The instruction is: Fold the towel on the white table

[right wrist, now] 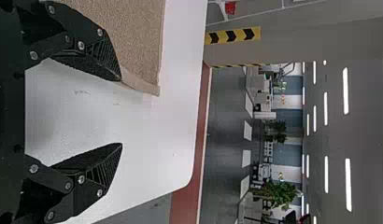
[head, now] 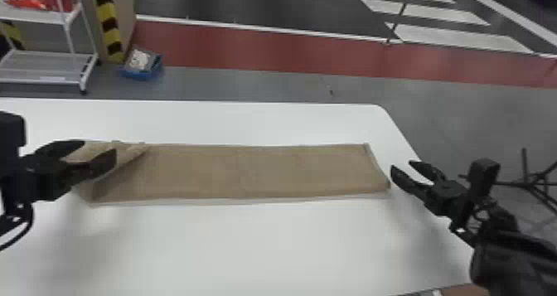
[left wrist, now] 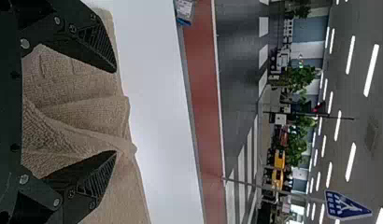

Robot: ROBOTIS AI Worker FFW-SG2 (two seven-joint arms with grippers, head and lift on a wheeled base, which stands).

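Observation:
A tan towel (head: 248, 171) lies as a long strip across the white table (head: 248, 241), its left end bunched and turned over. Over that rumpled end is my left gripper (head: 93, 156), its fingers spread. In the left wrist view the left gripper (left wrist: 116, 112) stands open, with wrinkled towel (left wrist: 82, 112) visible between and beyond its fingers. My right gripper (head: 404, 170) is open just off the towel's right end. In the right wrist view the right gripper (right wrist: 121, 112) has bare table between its fingers, and the towel's edge (right wrist: 138, 84) shows beside one fingertip.
The table's far edge (head: 248, 102) runs behind the towel, and its right edge slopes under the right arm. On the floor beyond stand a white rack (head: 45, 67) and a blue box (head: 143, 69). A black stand (head: 534, 183) is at the right.

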